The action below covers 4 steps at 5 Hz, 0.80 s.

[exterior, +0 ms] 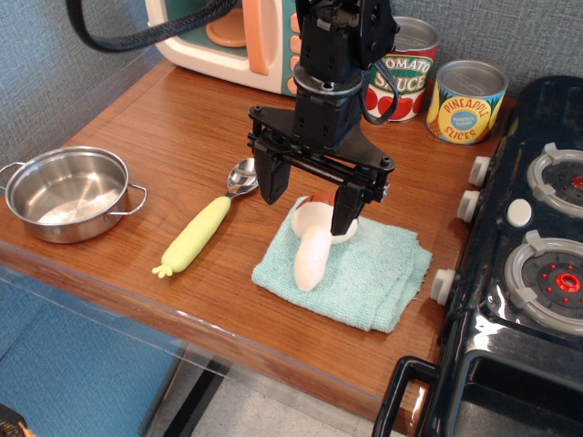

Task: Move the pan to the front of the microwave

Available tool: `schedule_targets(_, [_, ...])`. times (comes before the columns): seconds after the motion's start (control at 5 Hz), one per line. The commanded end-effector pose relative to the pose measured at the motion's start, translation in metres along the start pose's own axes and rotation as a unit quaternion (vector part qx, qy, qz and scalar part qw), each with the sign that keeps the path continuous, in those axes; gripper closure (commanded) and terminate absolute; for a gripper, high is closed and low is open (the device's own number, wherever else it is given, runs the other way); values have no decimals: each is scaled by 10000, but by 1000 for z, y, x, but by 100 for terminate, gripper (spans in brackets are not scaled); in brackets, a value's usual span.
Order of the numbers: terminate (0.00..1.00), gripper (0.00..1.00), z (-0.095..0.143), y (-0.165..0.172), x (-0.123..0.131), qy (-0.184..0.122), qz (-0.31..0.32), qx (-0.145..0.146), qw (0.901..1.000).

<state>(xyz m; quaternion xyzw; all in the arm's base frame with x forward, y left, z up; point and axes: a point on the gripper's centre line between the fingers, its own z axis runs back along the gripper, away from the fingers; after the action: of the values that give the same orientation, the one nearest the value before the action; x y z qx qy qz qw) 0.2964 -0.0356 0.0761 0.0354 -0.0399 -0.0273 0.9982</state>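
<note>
The pincer (pixel 308 206) is seen spread wide and empty above a teal cloth (pixel 351 273). The pan (pixel 68 193) is placed well apart from the microwave (pixel 239 41).

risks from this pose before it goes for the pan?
1. The gripper hangs open over the white mushroom-shaped toy on the teal cloth, far from the pan; descending here would likely grab the wrong item.
2. The spoon lies between gripper and pan; a low sweep may knock it.
3. The pan sits near the table's front-left edge; a bump could push it off.
</note>
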Motion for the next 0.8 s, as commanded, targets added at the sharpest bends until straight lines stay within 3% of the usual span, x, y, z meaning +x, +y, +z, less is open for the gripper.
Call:
schedule_targets(0.0, [0, 0, 0, 0, 0, 0, 0, 0, 10000])
schedule_targets(0.4, [0, 0, 2, 27, 7, -16, 442, -103, 9990])
schedule_targets(0.6, [0, 0, 11, 66, 19, -129, 1077, -55, 9941])
